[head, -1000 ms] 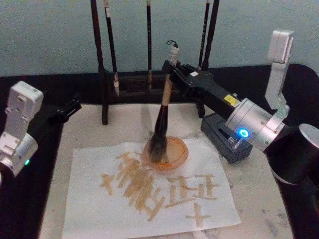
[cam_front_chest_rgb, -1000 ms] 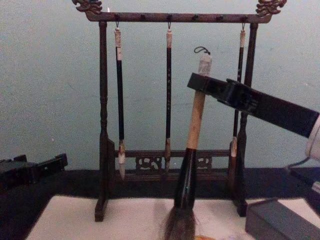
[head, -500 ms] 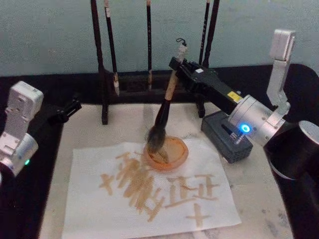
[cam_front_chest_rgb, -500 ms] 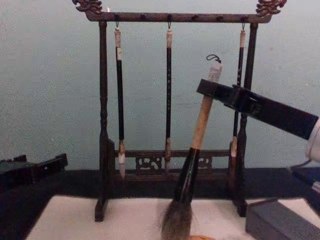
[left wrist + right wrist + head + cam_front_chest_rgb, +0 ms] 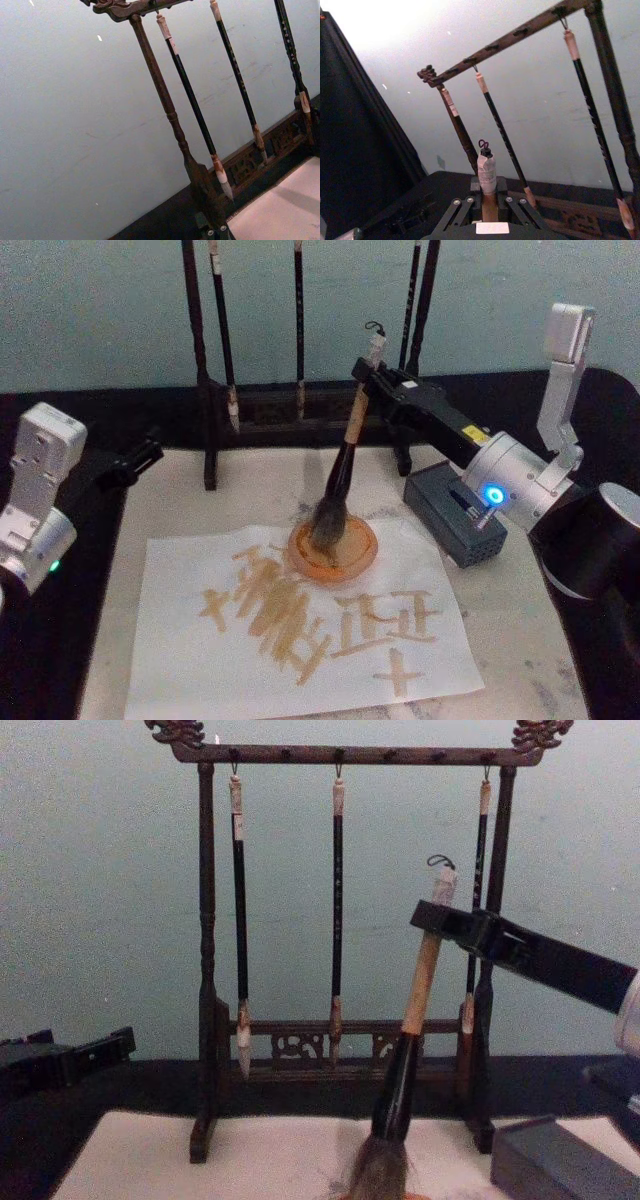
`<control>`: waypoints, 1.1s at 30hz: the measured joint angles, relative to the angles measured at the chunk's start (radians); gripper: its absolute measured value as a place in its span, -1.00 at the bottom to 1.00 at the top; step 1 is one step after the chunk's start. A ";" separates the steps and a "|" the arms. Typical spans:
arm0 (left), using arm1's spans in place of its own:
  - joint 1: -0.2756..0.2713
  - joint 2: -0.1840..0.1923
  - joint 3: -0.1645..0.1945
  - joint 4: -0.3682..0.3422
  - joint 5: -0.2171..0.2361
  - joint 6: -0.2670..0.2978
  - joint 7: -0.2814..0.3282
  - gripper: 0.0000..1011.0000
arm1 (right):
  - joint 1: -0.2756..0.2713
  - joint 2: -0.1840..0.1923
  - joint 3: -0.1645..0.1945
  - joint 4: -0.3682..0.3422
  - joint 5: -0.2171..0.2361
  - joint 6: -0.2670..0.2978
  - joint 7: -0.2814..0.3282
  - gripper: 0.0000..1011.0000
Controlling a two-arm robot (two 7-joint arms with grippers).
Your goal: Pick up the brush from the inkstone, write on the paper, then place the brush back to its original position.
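My right gripper (image 5: pixel 362 380) is shut on the brush (image 5: pixel 345 455) high on its tan handle, just below the whitish end cap (image 5: pixel 486 171). The brush leans right. Its bushy bristles (image 5: pixel 327 526) rest in a shallow orange dish (image 5: pixel 350 558) at the paper's far edge. The paper (image 5: pixel 200 650) carries several tan strokes. The inkstone (image 5: pixel 455 515), a dark grey block, lies right of the dish under my right arm with nothing on it. In the chest view the gripper (image 5: pixel 432 920) holds the handle above the black lower section (image 5: pixel 396 1095). My left gripper (image 5: pixel 135 458) is parked far left.
A wooden brush rack (image 5: pixel 205 970) stands behind the paper with three slim dark brushes (image 5: pixel 337 920) hanging from it. The held brush's cap is close to the rack's right post (image 5: pixel 490 950). A pale mat (image 5: pixel 520 660) lies under the paper.
My right gripper has carried the brush's top to the right and slightly down. The brush leans more, and its bristles have shifted a little right within the orange dish.
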 joint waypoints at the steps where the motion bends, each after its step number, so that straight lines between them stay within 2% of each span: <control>1: 0.000 0.000 0.000 0.000 0.000 0.000 0.000 0.98 | -0.002 -0.001 0.003 0.003 0.003 0.002 -0.002 -0.61; 33: 0.000 0.000 0.000 0.000 0.000 0.000 0.000 0.98 | -0.028 -0.010 0.041 0.057 0.031 -0.004 -0.014 -0.61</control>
